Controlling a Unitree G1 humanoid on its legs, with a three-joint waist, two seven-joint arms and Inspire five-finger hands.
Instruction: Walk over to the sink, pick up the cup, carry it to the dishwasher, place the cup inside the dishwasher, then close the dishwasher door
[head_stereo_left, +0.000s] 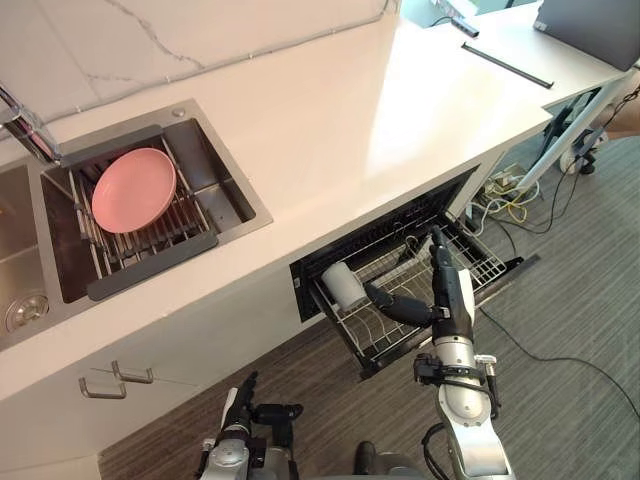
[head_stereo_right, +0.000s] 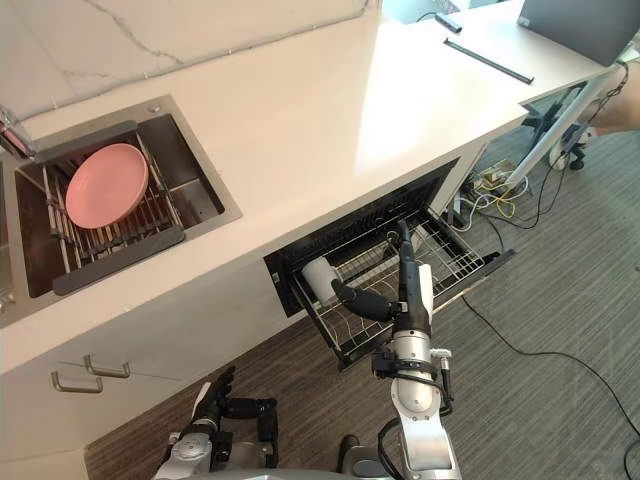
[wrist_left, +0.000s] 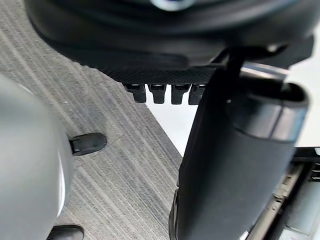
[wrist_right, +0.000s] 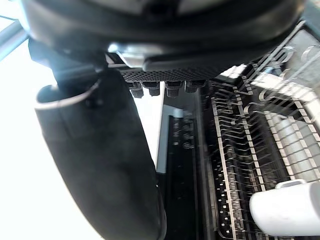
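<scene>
In the left eye view the dishwasher (head_stereo_left: 318, 262) stands pulled open under the countertop (head_stereo_left: 380, 110) edge. Its wire rack (head_stereo_left: 485, 262) juts out over the carpet (head_stereo_left: 580, 300), which lies open from 3 to 5 o'clock. The white cup (head_stereo_left: 345, 285) lies on its side at the rack's 9 o'clock end. Our right hand (head_stereo_left: 445, 290) hovers over the rack's middle, fingers straight toward 12 and thumb out toward the cup, just beside it, gripping nothing. Our left hand (head_stereo_left: 238, 405) hangs low at 7 o'clock over the carpet, fingers relaxed and empty. At 9 o'clock the sink (head_stereo_left: 222, 190) holds a drainer (head_stereo_left: 150, 268) with a pink plate (head_stereo_left: 133, 188). Loose cables (head_stereo_left: 505, 205) lie at 2 o'clock past the rack.

The right eye view gives us the same layout.

In the left wrist view we see carpet beyond the fingertips.

In the right wrist view the rack wires run past our fingers, with the cup resting on them.
</scene>
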